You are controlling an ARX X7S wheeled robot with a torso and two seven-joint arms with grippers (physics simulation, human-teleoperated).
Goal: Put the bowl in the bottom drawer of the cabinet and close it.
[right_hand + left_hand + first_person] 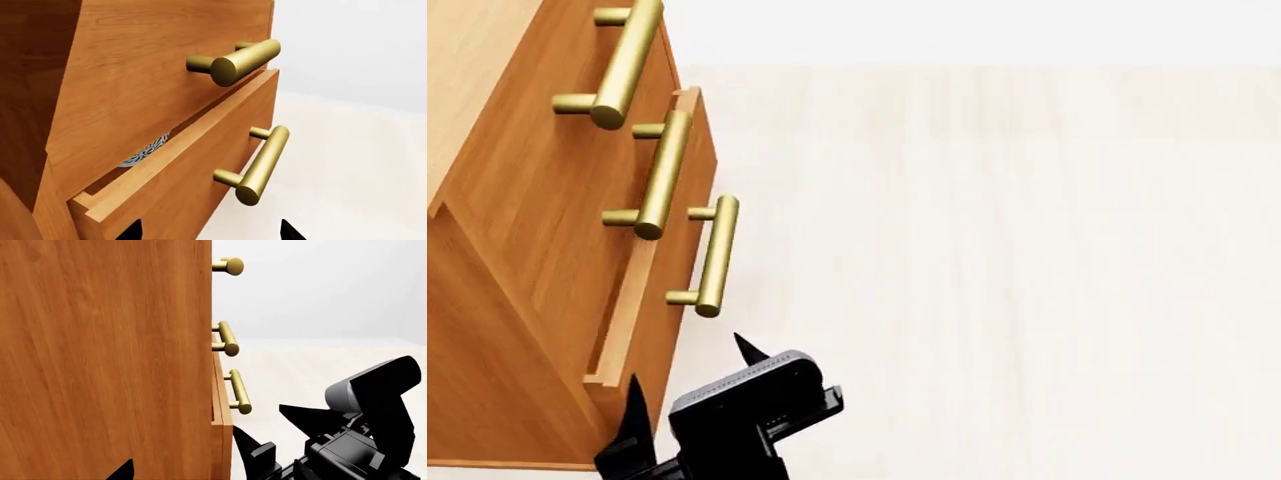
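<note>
Finds the small round white bowl with grey-blue speckle (147, 150) already inside the shallow orange-brown wooden bottom drawer (193, 170), with only a sliver of rim showing through the gap beneath the middle drawer. Leaves the closing not yet done, with that drawer standing a little proud of the orange-brown three-drawer wooden cabinet (521, 250) at the scene's left. Places the right gripper (210, 234) near and just below the drawer front, on the near side of the cylindrical brass bar handle (263, 160), black fingers spread and gripping nothing. Shows both dark fingertips of the left gripper (125, 470) near the cabinet's side wall; they are parted wide, not clenched.

As a judgement of the risks:
- Could skew the drawer and jam it by pushing off-centre at the near corner.
- Could stop short of flush by trapping a spread finger behind the handle or between drawer front and cabinet.
- Could jolt the bowl, or slide the whole cabinet away, by shoving too hard.
- Might snag on a bowl rim taller than the opening; cannot judge that from here.
</note>
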